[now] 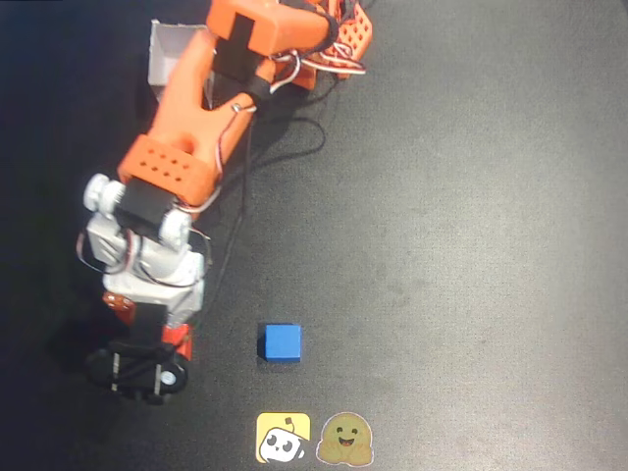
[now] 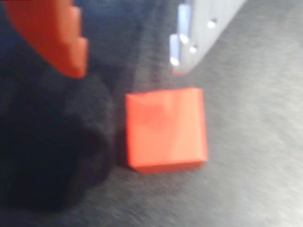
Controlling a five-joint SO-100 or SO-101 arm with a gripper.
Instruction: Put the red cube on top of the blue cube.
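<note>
- Progress: stacking not yet done. Red cube (image 2: pixel 165 128) rests flat on the desk (image 1: pixel 471 245), not lifted and not on the blue cube (image 1: pixel 283 341).
- Claw (image 2: pixel 128 56): in the wrist view an orange finger (image 2: pixel 52 33) stands upper left of the red cube and a pale finger (image 2: pixel 199 33) upper right. The jaws stand wide, with a clear gap between them, and hold nothing. The pale finger's tip lies just beside the cube's top edge; contact cannot be told through the blur.
- Red cube location: just below the gap between the fingers in the wrist view, not yet enclosed. In the overhead view it is partly hidden under the arm's head at lower left, its red showing at the head's right side.
- Blue cube location: alone on the bare desk, right of the arm's head in the overhead view, apart from it, its top face clear.
- Remaining, by judgement: close on the red cube, lift, carry across to the blue cube, set down squarely, release. That is nearly the whole task.
- Count: red cubes, one; blue cubes, one; arms, one; white box (image 1: pixel 169 49), one, partly hidden by the arm at upper left; stickers (image 1: pixel 314 438) at the desk's lower edge, two.
</note>
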